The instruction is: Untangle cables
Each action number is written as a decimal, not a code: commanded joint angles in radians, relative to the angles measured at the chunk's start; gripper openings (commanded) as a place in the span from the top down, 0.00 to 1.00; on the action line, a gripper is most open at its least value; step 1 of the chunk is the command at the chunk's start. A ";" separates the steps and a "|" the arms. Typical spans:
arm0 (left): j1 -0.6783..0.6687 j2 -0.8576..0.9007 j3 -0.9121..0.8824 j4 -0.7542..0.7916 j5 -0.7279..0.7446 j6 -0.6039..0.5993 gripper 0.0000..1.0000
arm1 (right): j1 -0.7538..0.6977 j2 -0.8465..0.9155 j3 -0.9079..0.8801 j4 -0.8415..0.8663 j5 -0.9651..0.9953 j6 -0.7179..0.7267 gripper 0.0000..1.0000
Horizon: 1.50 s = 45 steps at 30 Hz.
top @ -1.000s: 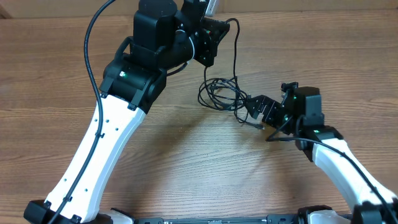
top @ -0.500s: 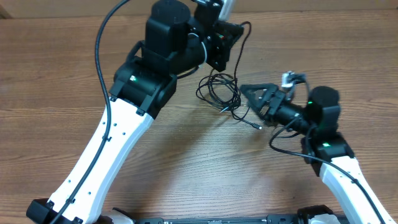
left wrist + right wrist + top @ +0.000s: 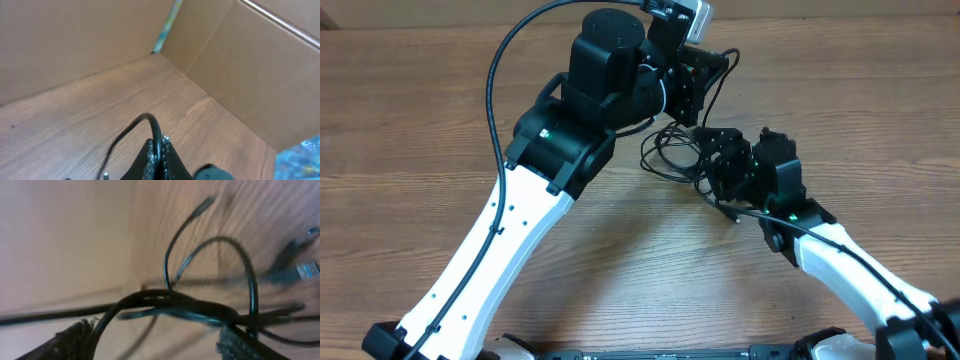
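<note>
Up close: one spread, one pinching

Nearest the base, the right gripper (image 3: 718,165) sits low over the table (image 3: 640,265), at the right edge of the tangle. Its fingers (image 3: 75,337) are spread wide, and a twisted bundle of the cables (image 3: 670,150) runs across the gap between them. The blurred wrist view does not show whether the strands touch the pads. A pale plug tip (image 3: 306,270) lies on the wood beyond. The loose black loops rest mid-table, just left of that gripper. Farther back, the left gripper (image 3: 159,152) hangs above the wood, fingers pressed together on one strand that arcs away from it. Behind stands a cardboard wall (image 3: 75,45).
</note>
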 commanded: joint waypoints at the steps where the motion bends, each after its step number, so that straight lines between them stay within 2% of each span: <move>1: 0.002 -0.085 0.023 -0.006 0.026 -0.051 0.96 | 0.003 0.048 0.007 0.090 0.077 0.038 0.33; 3: 0.002 -0.104 0.023 -0.008 0.026 -0.051 0.96 | 0.005 0.061 0.007 0.117 0.074 0.038 0.35; 4: 0.002 -0.122 0.023 -0.004 0.026 -0.051 0.96 | 0.005 0.066 0.007 0.120 0.070 0.042 0.44; 7: 0.002 -0.132 0.023 0.011 0.016 -0.049 0.96 | 0.006 0.066 0.007 0.119 0.030 0.041 0.52; 9: 0.005 -0.132 0.023 0.024 0.017 -0.049 0.96 | 0.006 0.066 0.007 0.111 0.017 0.039 0.68; 10: 0.010 -0.132 0.023 0.033 0.016 -0.047 0.96 | 0.006 0.066 0.007 0.096 0.018 0.029 0.79; 12: 0.034 -0.135 0.023 0.076 0.016 -0.047 0.96 | 0.004 0.068 0.007 0.046 0.024 -0.038 0.96; 16: 0.135 -0.149 0.025 0.152 -0.009 -0.047 0.96 | -0.006 0.068 0.007 -0.089 0.106 -0.189 0.96; 19: 0.276 -0.158 0.040 0.171 -0.027 -0.050 0.96 | -0.036 0.068 0.007 -0.201 0.223 -0.316 0.96; 23: 0.463 -0.158 0.056 0.169 -0.022 -0.094 0.96 | -0.105 0.068 0.007 -0.304 0.307 -0.353 0.96; 27: 0.616 -0.155 0.055 0.159 0.047 -0.103 0.96 | -0.172 0.068 0.007 -0.361 0.322 -0.363 0.96; 28: 0.658 -0.155 0.055 0.153 0.052 -0.103 0.96 | -0.190 0.068 0.007 -0.365 0.322 -0.404 0.96; 34: 0.750 -0.155 0.055 0.144 0.051 -0.098 0.96 | -0.204 0.068 0.007 -0.375 0.325 -0.458 0.96; 35: 0.760 -0.155 0.055 0.126 0.051 -0.090 0.96 | -0.204 0.068 0.007 -0.379 0.325 -0.457 0.92; 37: 0.773 -0.155 0.055 0.083 0.043 -0.055 0.96 | -0.204 0.068 0.007 -0.384 0.325 -0.457 0.77; 40: 0.784 -0.155 0.055 0.015 0.001 0.013 0.96 | -0.204 0.068 0.007 -0.388 0.324 -0.458 0.59; 42: 0.786 -0.155 0.055 -0.037 -0.045 0.023 0.96 | -0.204 0.068 0.007 -0.390 0.321 -0.458 0.34; 45: 0.786 -0.155 0.055 -0.098 -0.085 0.026 0.96 | -0.204 0.068 0.007 -0.402 0.321 -0.457 0.09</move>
